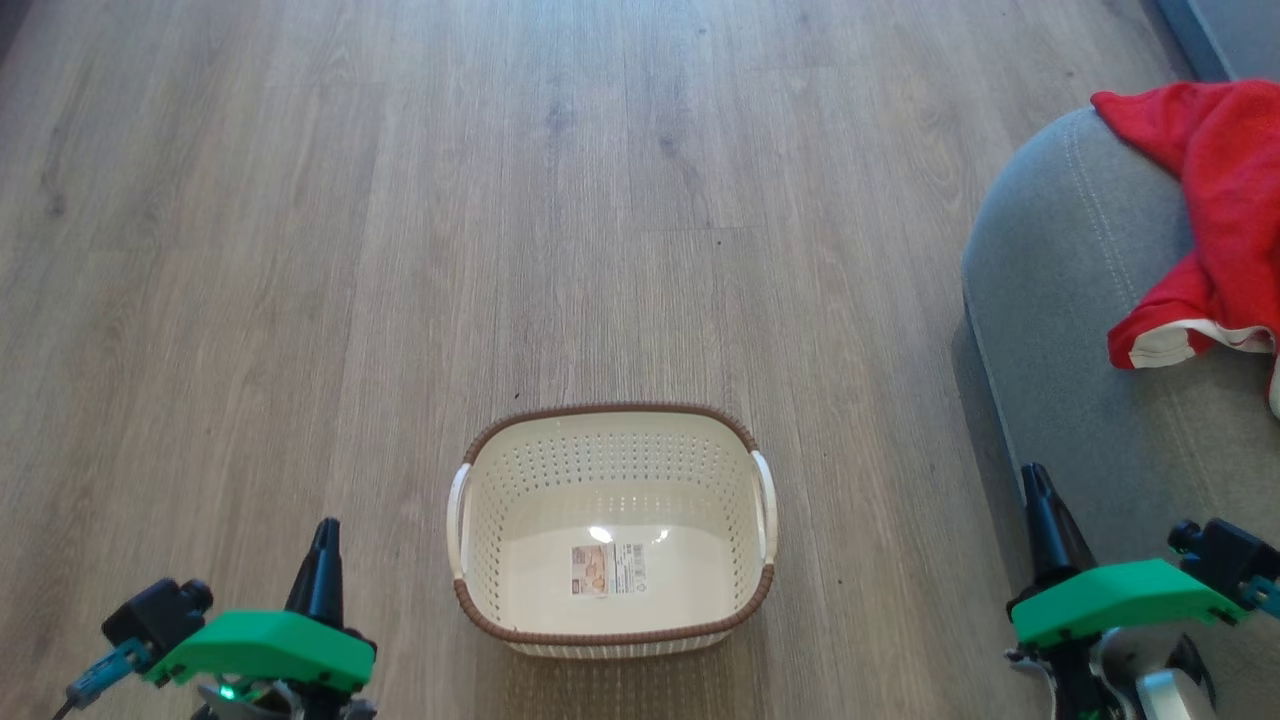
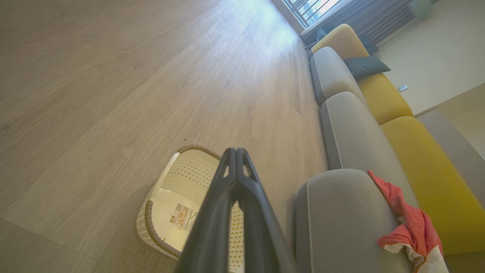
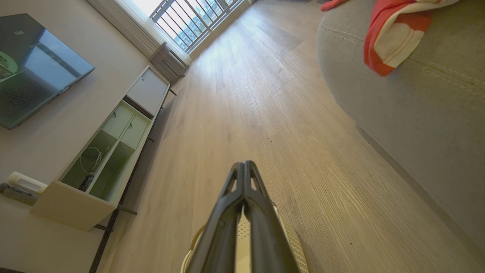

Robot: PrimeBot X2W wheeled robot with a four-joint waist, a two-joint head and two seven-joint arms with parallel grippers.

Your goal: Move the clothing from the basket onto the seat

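Basket [image 1: 610, 409] on floor [image 1: 400, 200], apart from seat [image 1: 1080, 260] edge, clothing [image 1: 1230, 180] atop seat

My left gripper [image 1: 326, 540] sits low at the near left, its two fingers pressed tight together and pointing away from me. My right gripper [image 1: 1040, 497] at the near right is the same deal, fingers pinched together.

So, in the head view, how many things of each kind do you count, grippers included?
Basket: 1
Grey seat: 1
Red clothing heap: 1
Grippers: 2 (left gripper, right gripper)
Total: 5
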